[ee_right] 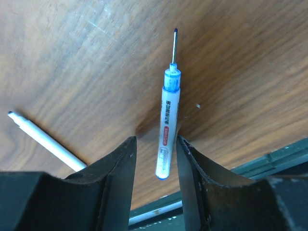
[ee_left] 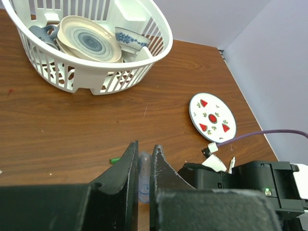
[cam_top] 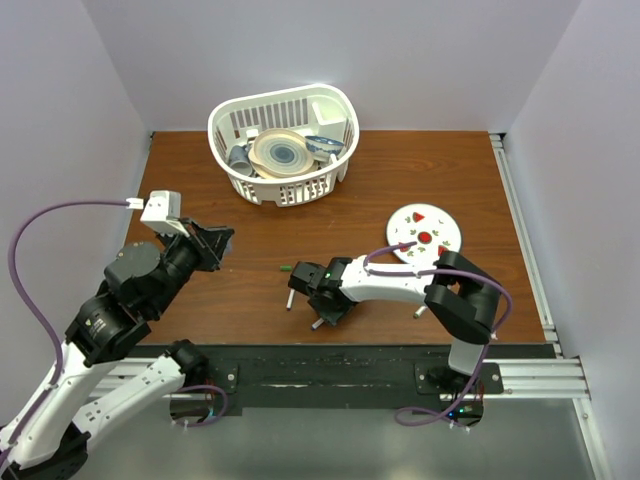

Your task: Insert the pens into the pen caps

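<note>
Two pens show at the table's (cam_top: 430, 170) near-centre. R gripper's (ee_right: 155, 138) jaws straddle the blue-tipped pen (ee_right: 166, 130) with a gap on one side, so can't tell if it's pinched; 2nd pen (ee_right: 45, 139) is just beside it. L gripper (ee_left: 143, 147), at the left, is clamped on the blue cap (ee_left: 144, 175) — green cap (cam_top: 286, 268) on the wood btwn the arms.

Inside a robotics lab test cell: a left arm (cam_top: 135, 285) and a right arm (cam_top: 395, 285) stood bolted to an aluminium rail (cam_top: 545, 378) at the edge of a wooden table (cam_top: 430, 165), boxed in by plain pale walls (cam_top: 420, 50), a purple cable (cam_top: 75, 206) trailing.
</note>
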Action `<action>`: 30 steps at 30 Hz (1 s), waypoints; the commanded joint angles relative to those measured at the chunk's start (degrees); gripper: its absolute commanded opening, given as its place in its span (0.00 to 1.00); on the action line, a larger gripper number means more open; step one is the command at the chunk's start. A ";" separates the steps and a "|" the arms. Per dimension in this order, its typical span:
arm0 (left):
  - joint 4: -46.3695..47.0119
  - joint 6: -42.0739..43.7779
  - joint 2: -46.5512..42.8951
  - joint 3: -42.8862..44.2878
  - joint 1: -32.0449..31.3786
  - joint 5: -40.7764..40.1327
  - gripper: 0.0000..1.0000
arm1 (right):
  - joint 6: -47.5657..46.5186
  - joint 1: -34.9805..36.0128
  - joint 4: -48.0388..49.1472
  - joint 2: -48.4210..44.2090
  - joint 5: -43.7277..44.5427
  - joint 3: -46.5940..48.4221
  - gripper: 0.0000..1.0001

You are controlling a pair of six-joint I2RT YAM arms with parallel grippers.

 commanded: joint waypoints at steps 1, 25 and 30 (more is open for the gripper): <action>0.85 -0.70 -0.69 -1.17 0.15 -0.35 0.00 | 3.51 -0.87 1.43 1.09 1.37 0.98 0.42; 17.63 -7.20 8.97 -12.15 0.15 17.65 0.00 | -71.14 -1.32 46.59 -28.08 0.68 -33.38 0.00; 27.11 -10.10 14.06 -17.25 0.15 21.79 0.00 | -81.03 -1.40 53.27 -35.20 -4.07 -36.72 0.00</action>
